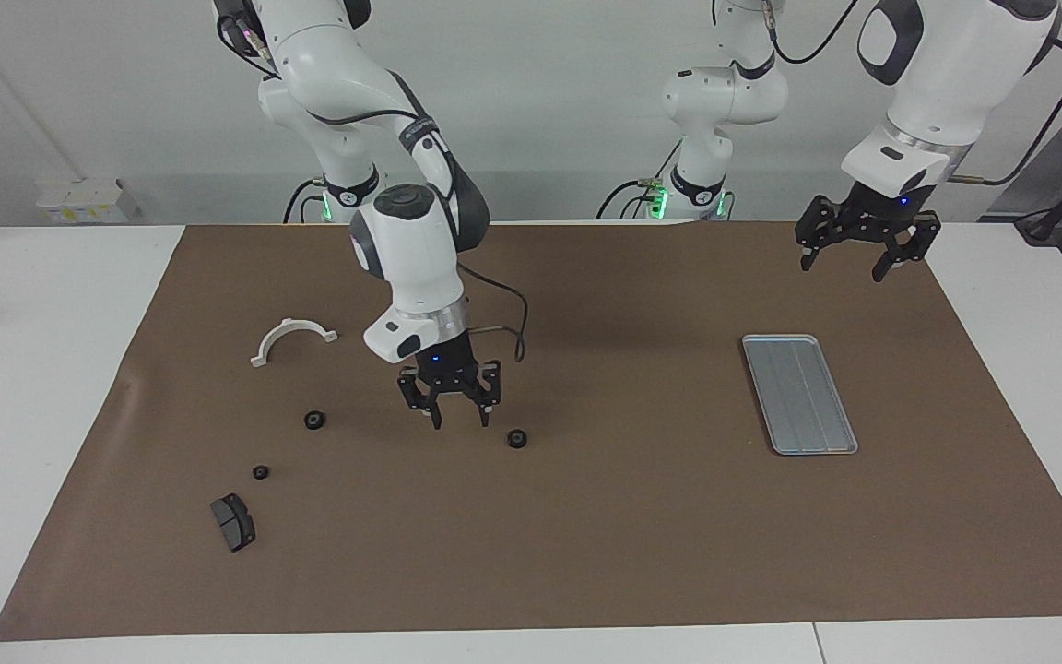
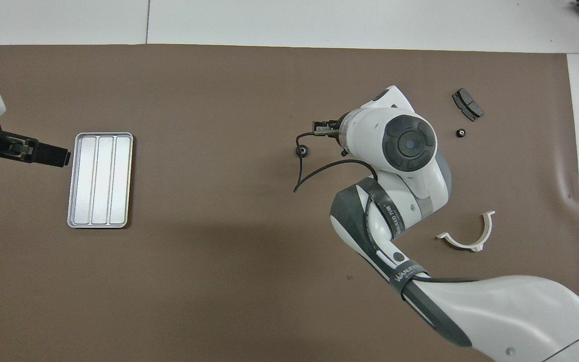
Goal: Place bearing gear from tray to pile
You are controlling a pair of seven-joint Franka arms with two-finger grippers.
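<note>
The silver-grey tray (image 1: 798, 394) (image 2: 99, 180) lies toward the left arm's end of the table with nothing in it. One small black bearing gear (image 1: 517, 439) (image 2: 301, 151) lies alone on the brown mat mid-table. My right gripper (image 1: 459, 422) hangs open and empty well above the mat, close beside that gear. The pile sits toward the right arm's end: a white half-ring bracket (image 1: 293, 337) (image 2: 470, 236), two gears (image 1: 313, 420) (image 1: 260, 472) and a brake pad (image 1: 233, 522) (image 2: 467, 104). My left gripper (image 1: 843, 266) is open and empty, raised over the mat beside the tray.
The brown mat (image 1: 586, 553) covers most of the white table. In the overhead view my right arm's wrist (image 2: 405, 143) hides the ground under it. A black cable (image 2: 314, 173) loops from that wrist near the lone gear.
</note>
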